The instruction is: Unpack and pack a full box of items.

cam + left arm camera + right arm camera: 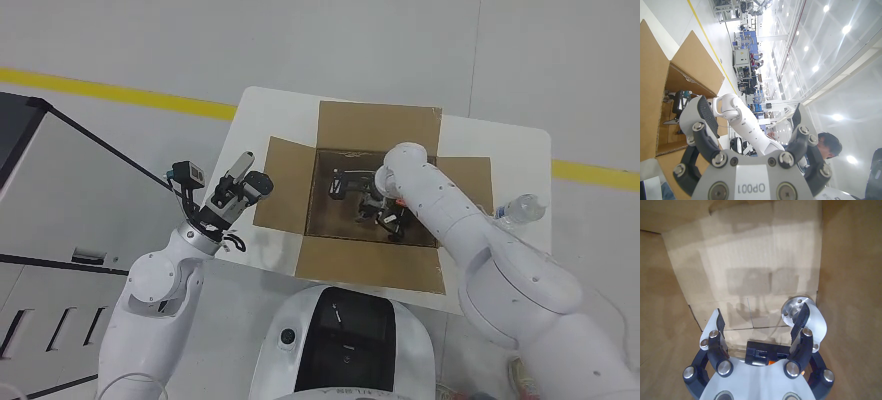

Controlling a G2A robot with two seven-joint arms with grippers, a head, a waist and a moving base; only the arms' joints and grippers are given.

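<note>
Step in hand, as judged: taking an item out of the open brown cardboard box (380,125) on the white tabletop (275,110); centre over the round silver metal flange (789,311) on the box floor before closing, keeping clear of the nearby wall. Right jaws sit deep inside the box, spread wide, gripping nothing, one pad (800,320) just beside the flange. Left jaws stand wide open, empty, beside the box's flap.

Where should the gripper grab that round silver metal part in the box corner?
Probably take the silver part across its round rim, coming straight down: its holed face points up and the box wall stands close beside it, likely blocking a side approach.
</note>
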